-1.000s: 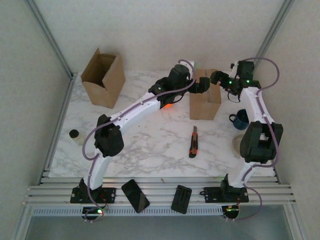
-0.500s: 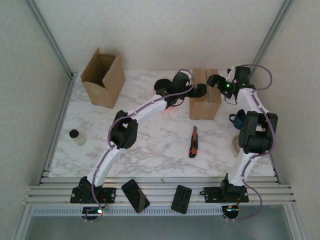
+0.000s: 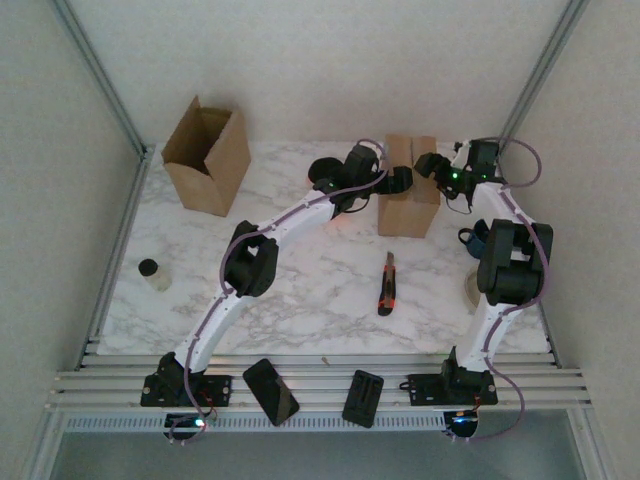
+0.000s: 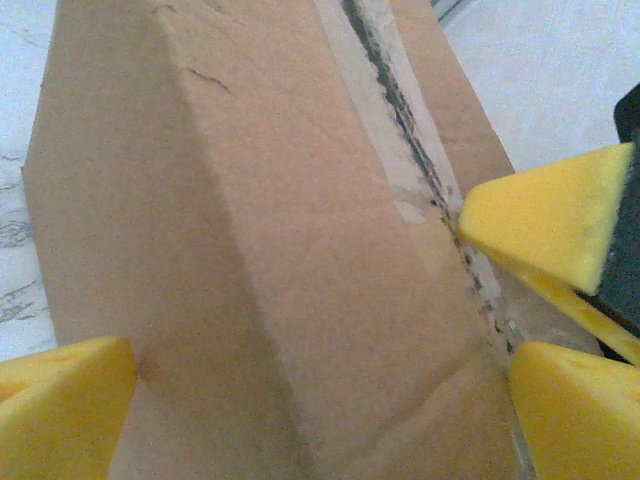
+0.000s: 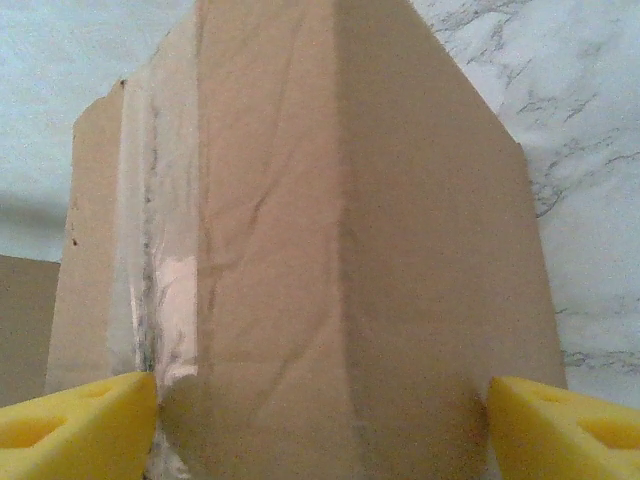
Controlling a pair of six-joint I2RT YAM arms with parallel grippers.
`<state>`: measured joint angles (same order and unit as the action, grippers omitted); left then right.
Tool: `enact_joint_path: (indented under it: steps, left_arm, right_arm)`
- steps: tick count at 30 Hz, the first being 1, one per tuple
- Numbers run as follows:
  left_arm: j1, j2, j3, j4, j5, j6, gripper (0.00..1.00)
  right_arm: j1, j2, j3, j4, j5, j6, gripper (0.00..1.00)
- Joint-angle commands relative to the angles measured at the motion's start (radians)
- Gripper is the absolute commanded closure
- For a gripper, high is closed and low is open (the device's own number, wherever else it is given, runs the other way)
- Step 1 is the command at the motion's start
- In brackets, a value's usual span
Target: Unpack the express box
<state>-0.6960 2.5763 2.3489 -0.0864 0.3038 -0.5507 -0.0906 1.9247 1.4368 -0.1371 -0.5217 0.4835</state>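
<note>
Btwn L gripper (image 3: 402,181), R gripper (image 3: 426,163): express box (image 3: 408,211)

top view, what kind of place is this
Probably a robot lab test cell, not a home: left arm and right arm bolted to an aluminium rail, a marble-look table, blank white walls framed by metal posts.

Inspected left arm (image 3: 290,212) and right arm (image 3: 507,215): white link shells, black joint housings, lilac cable (image 3: 527,148) looped alongside. Green indicator light (image 3: 455,175) just behind right hand (image 3: 426,163). Yellow foam wedge pads (image 4: 60,400) tip left hand (image 3: 400,181); right hand likewise.
</note>
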Motion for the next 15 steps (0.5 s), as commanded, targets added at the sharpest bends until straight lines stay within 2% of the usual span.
enact_joint_path:
  steps: [1,5,10,15]
  left_arm:
    - [0.0,0.027,-0.003,0.024,0.048,-0.02,0.09]
    - [-0.013,0.022,-0.002,0.022,0.071,-0.027,0.14]
    - [-0.041,-0.002,-0.003,-0.023,0.057,-0.005,0.21]
    - [-0.07,-0.051,-0.036,-0.036,0.05,0.006,0.23]
  right_arm:
    - [0.013,0.005,-0.051,0.02,-0.036,0.034,0.22]
    - [0.039,-0.033,-0.099,0.042,-0.037,0.042,0.27]
    - [0.08,-0.091,-0.159,0.068,-0.029,0.065,0.28]
    - [0.114,-0.162,-0.219,0.096,-0.025,0.097,0.27]
